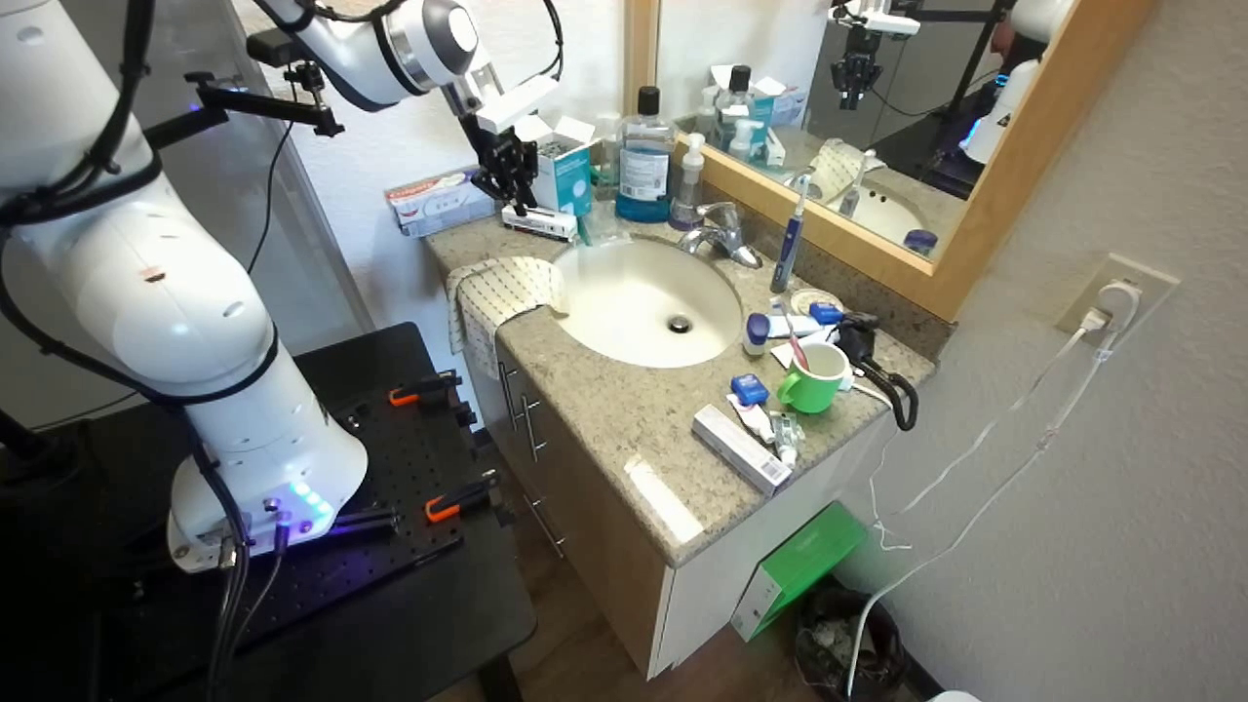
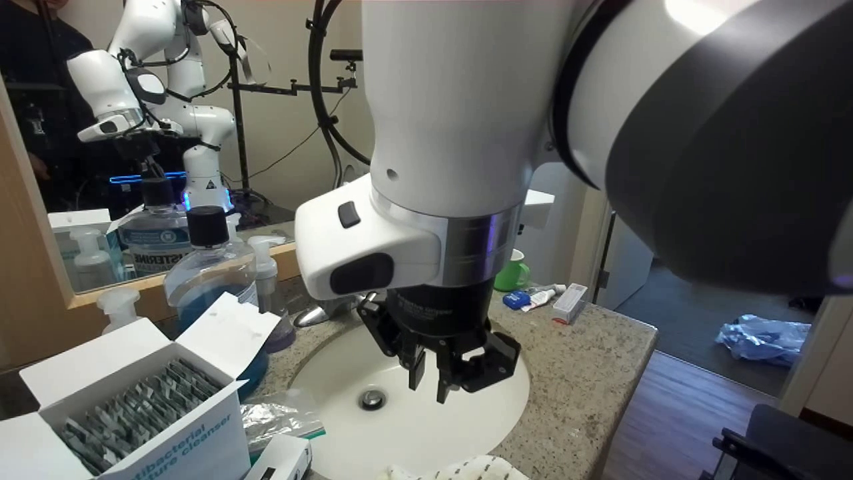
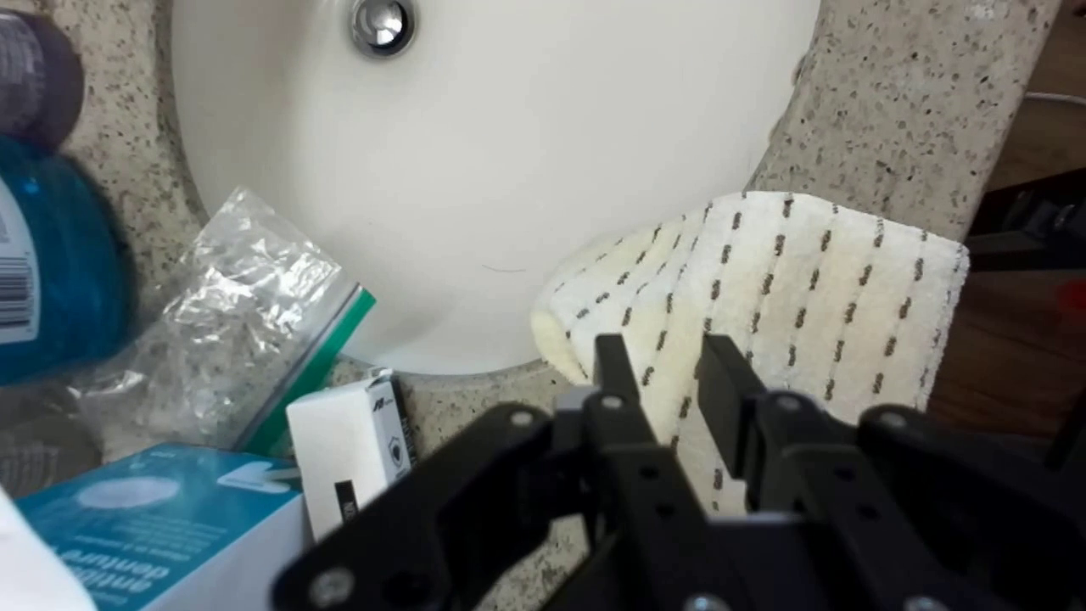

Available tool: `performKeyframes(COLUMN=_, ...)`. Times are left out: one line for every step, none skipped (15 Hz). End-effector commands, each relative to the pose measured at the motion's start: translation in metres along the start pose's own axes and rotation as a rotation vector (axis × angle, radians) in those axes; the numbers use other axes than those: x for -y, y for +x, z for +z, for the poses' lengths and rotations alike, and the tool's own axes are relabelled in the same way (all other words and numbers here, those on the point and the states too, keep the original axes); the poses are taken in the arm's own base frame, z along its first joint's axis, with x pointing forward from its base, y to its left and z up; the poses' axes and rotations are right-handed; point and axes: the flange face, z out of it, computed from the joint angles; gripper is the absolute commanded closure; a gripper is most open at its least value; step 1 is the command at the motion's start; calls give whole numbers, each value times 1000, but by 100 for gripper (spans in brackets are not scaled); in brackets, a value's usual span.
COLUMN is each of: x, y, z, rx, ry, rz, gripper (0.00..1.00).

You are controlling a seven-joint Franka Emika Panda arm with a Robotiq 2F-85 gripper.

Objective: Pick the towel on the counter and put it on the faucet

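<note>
The towel, cream with rows of dark dashes, lies on the counter beside the sink. One end hangs over the front edge and one corner reaches over the sink rim. In an exterior view only a strip of the towel shows at the bottom edge. It fills the right middle of the wrist view. The chrome faucet stands behind the sink, partly hidden in an exterior view. My gripper is open and empty, pointing down above the towel, also seen in both exterior views.
The sink is beside the towel. An open teal box, a small white box, a plastic bag and a mouthwash bottle stand close to the gripper. A mirror hangs behind. A toothbrush stands past the faucet.
</note>
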Motion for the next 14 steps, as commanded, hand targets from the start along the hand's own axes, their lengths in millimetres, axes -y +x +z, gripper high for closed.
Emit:
performKeyframes(x=14, y=3, z=12, rx=3, ry=29, rz=-3, gripper=39)
performKeyframes(x=18, y=2, z=19, rx=-5, ry=42, rz=-3, gripper=30)
performKeyframes(x=23, y=2, z=26, rx=-11, ry=58, rz=-1, gripper=24)
performKeyframes(x=28, y=2, z=34, rx=-22, ry=77, rz=0, gripper=16)
performKeyframes(x=32, y=2, z=42, rx=-36, ry=95, rz=0, gripper=9)
performKeyframes(x=36, y=3, z=51, rx=-48, ry=113, rz=2, gripper=2)
performKeyframes(x=39, y=3, z=59, rx=-60, ry=128, rz=3, gripper=0)
performKeyframes(x=42, y=4, z=67, rx=-73, ry=146, rz=4, gripper=0)
performKeyframes(x=43, y=4, z=75, rx=-83, ry=161, rz=6, gripper=0)
performKeyframes(x=44, y=5, z=83, rx=-91, ry=175, rz=5, gripper=0)
performKeyframes(x=44, y=5, z=89, rx=-98, ry=186, rz=3, gripper=0)
performKeyframes(x=44, y=6, z=94, rx=-106, ry=194, rz=-5, gripper=0)
performKeyframes(x=43, y=6, z=100, rx=-111, ry=206, rz=-11, gripper=0)
performKeyframes(x=42, y=7, z=104, rx=-115, ry=213, rz=-22, gripper=0)
